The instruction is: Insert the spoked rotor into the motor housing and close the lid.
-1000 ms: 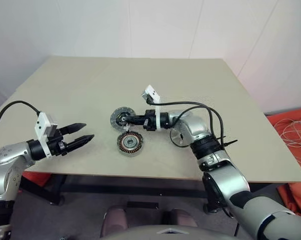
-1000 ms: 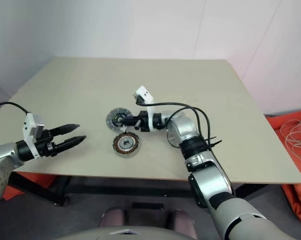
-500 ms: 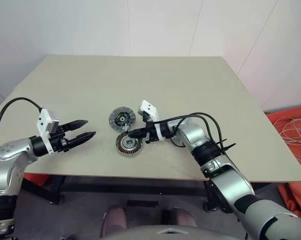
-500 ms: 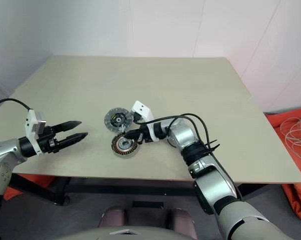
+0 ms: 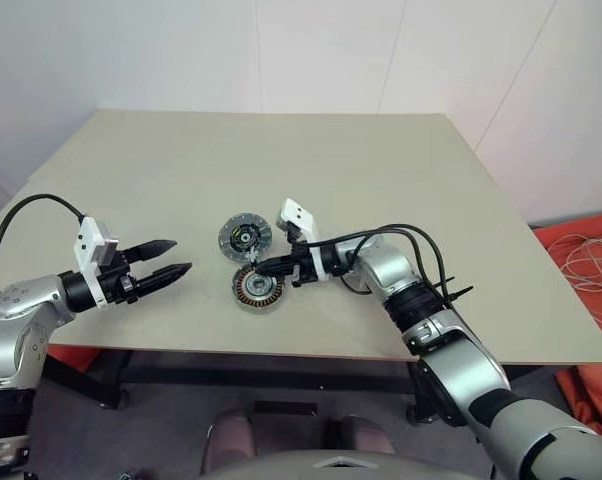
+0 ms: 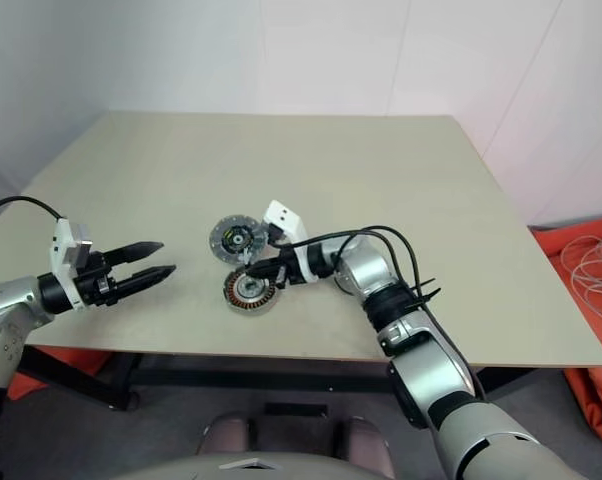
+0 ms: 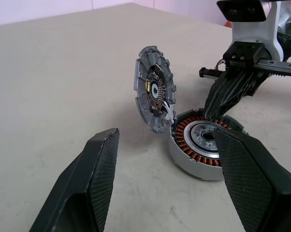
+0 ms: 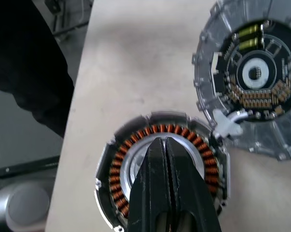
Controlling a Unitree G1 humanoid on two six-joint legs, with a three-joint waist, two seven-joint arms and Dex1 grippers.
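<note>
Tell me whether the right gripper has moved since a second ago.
Yes. The right gripper, shut, was at the lid a second ago; it has come nearer the table's front edge and is now over the motor housing.

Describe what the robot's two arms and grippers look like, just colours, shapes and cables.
Both arms are rounded silver-grey metal segments with black joint sections. Each wrist carries a small white boxy camera mount. The left gripper and right gripper each have two black tapered fingers; the left's inner pads are finely cross-hatched. A black cable arcs over the left forearm, and looped black cables run along the right.
</note>
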